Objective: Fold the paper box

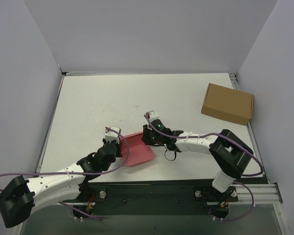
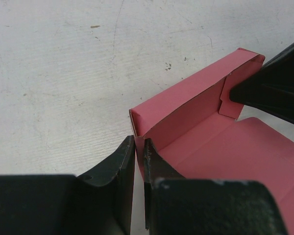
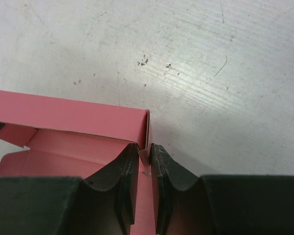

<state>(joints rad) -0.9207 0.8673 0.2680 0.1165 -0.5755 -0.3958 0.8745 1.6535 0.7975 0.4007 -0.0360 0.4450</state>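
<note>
White tabletop [image 1: 88, 107], frame centre: left gripper [image 2: 139, 152] and right gripper [image 3: 145, 152] each pinch a raised wall of the pink-red card paper box [image 1: 137, 151]; we judge this bracing.

Soft, even light from above fills the overhead view. The white table [image 1: 88, 107] is bright without glare, and shadows there are faint and short. In the wrist views the table's scratches are sharp, while the black fingers [image 2: 115, 171] are dark, nearly featureless and slightly soft. The paper box [image 3: 63, 115] casts a diffuse grey shadow beyond its wall.
</note>
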